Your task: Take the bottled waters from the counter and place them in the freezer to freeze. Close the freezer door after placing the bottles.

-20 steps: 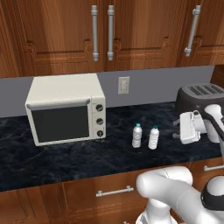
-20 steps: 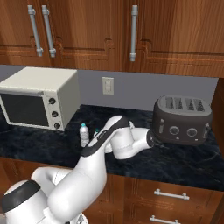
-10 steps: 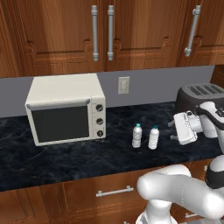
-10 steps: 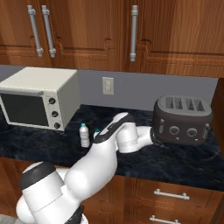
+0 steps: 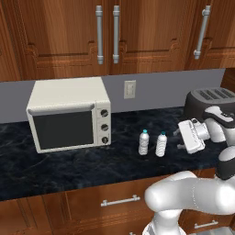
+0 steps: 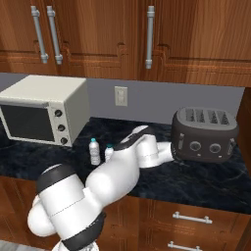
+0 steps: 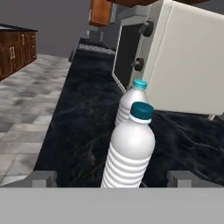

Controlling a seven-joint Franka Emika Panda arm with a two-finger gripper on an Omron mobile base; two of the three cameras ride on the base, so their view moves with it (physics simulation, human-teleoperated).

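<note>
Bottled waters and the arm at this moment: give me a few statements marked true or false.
1. Both bottled waters stand upright on the counter. True.
2. The gripper is shut on a bottle. False: its jaws stand open, and it has not reached the nearer bottle.
3. The bottles stand between the toaster oven and the toaster. True.
4. One bottle lies on its side. False: both are upright.
5. In the hand view, the two bottles line up one behind the other. True.
</note>
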